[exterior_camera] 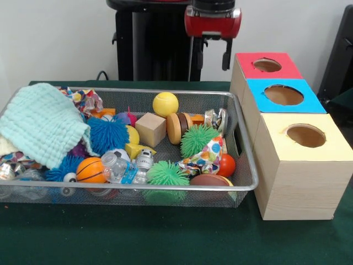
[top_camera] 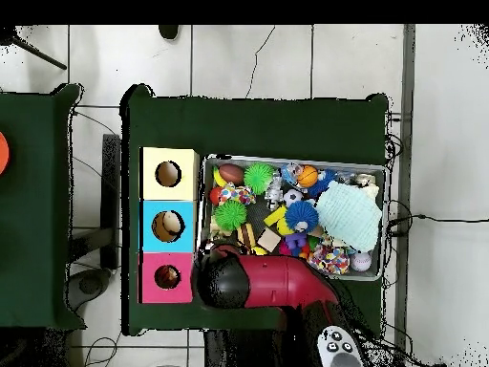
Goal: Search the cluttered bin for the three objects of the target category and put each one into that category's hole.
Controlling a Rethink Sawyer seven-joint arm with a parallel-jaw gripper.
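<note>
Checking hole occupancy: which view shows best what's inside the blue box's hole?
Overhead view: it looks straight down the blue box's hole and shows a pale object inside. The front view sees that hole at a slant, showing only the inner wall.

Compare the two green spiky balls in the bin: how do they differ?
The upper green spiky ball sits mid-bin beside the wooden disc; the lower green spiky ball lies at the bin's near wall. The upper one is a darker green, the lower one brighter. The patterned cloth overlaps the upper ball's base, while the lower one touches the clear bottle. Both are round, soft-spiked and similar in size.
</note>
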